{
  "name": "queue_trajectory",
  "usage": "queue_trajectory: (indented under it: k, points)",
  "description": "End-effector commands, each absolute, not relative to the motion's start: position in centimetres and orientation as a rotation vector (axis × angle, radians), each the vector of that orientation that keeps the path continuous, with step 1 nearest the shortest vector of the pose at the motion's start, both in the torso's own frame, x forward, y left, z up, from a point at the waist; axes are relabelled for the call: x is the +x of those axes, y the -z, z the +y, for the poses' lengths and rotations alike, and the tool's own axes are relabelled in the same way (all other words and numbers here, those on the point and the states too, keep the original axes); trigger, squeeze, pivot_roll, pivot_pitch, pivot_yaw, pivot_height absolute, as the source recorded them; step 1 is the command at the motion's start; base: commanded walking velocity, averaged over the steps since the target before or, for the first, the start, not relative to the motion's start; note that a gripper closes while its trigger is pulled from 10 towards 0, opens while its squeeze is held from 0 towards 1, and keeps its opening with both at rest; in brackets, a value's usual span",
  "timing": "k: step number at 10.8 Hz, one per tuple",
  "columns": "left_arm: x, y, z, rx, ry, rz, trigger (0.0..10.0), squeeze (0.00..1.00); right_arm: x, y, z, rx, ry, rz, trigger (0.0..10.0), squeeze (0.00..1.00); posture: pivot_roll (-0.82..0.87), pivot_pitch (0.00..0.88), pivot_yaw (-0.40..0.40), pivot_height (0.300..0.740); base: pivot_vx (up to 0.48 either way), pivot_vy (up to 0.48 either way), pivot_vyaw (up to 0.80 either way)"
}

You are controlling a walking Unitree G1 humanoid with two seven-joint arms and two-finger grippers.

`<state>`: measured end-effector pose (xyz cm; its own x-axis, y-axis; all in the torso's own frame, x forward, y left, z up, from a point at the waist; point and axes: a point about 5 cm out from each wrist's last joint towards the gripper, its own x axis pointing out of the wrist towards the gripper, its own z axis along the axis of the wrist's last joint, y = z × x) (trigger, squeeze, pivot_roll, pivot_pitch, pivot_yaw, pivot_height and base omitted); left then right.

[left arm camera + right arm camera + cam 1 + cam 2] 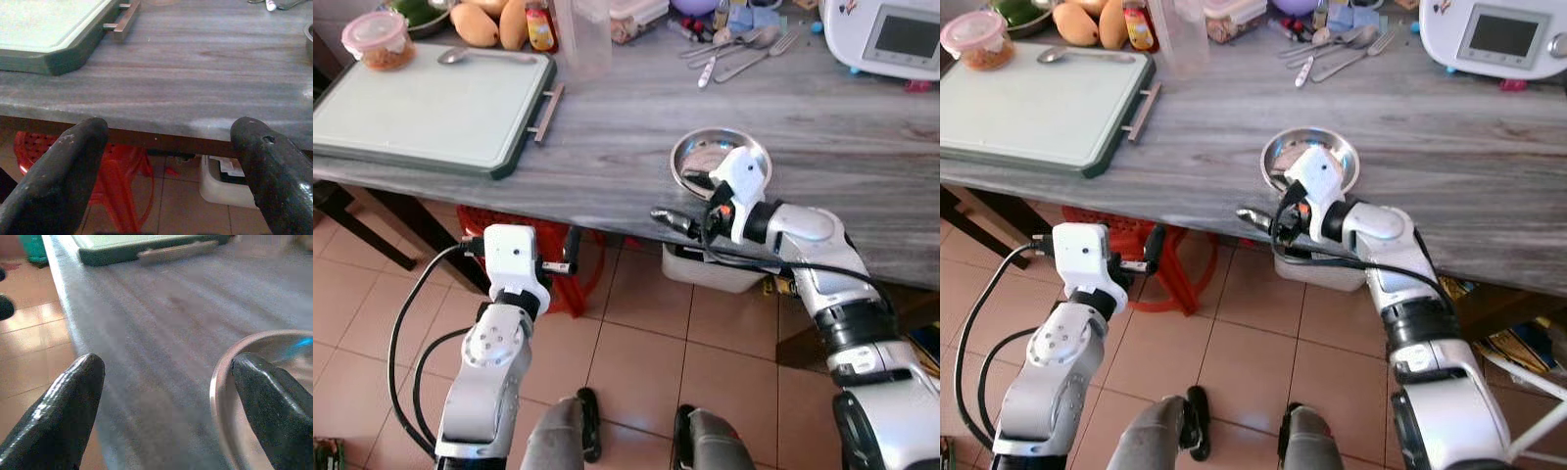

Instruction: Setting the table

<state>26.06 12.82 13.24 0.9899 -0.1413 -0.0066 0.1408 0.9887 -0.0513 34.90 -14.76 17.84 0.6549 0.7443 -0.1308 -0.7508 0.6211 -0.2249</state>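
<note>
At the table (607, 147) edge, right end effector (690, 203) straddles the steel bowl (705, 157) rim, fingers apart.

A bowl (720, 157) sits near the table's (607, 147) front edge; a tray (421, 113) lies far left, cutlery (734, 51), seemingly forks and spoons, behind.

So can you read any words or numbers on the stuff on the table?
None can be read.
Bottle: its label is too blurred to read.
White appliance: its screen looks blank, and a small mark at its top left is too small to read.
Lidded tub: no text shows.
</note>
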Motion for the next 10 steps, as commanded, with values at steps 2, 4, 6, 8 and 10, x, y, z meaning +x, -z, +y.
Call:
queue_trajectory:
  k: [2, 4, 6, 8, 10]
  points:
    - [26.6, -14.1, 13.2, -0.040, 0.091, -0.041, 10.0, 0.00, 34.4, -20.5, -15.2, -0.401, -0.664, -0.201, 10.0, 0.00, 0.00, 0.187, 0.048, 0.740, 0.000, 0.000, 0.00]
    - [27.5, -14.5, 13.2, -0.020, 0.057, -0.070, 10.0, 0.00, 32.5, -20.8, -13.4, -0.442, -0.606, -0.346, 10.0, 0.00, -0.03, 0.159, 0.041, 0.740, 0.000, 0.000, 0.00]
    - [28.1, -14.9, 13.2, -0.017, 0.035, -0.096, 10.0, 0.00, 31.6, -19.3, -13.3, -0.387, -0.483, -0.367, 10.0, 0.00, -0.04, 0.135, 0.037, 0.740, 0.000, 0.000, 0.00]
    - [28.5, -14.6, 13.5, -0.013, 0.022, -0.097, 10.0, 0.00, 31.3, -18.1, -14.2, -0.358, -0.406, -0.337, 10.0, 0.00, -0.04, 0.112, 0.045, 0.740, 0.000, 0.000, 0.00]
    - [28.9, -14.9, 13.7, 0.001, 0.019, -0.113, 10.0, 0.00, 29.7, -16.7, -14.6, -0.326, -0.357, -0.291, 10.0, 0.00, -0.03, 0.105, 0.052, 0.740, 0.000, 0.000, 0.00]
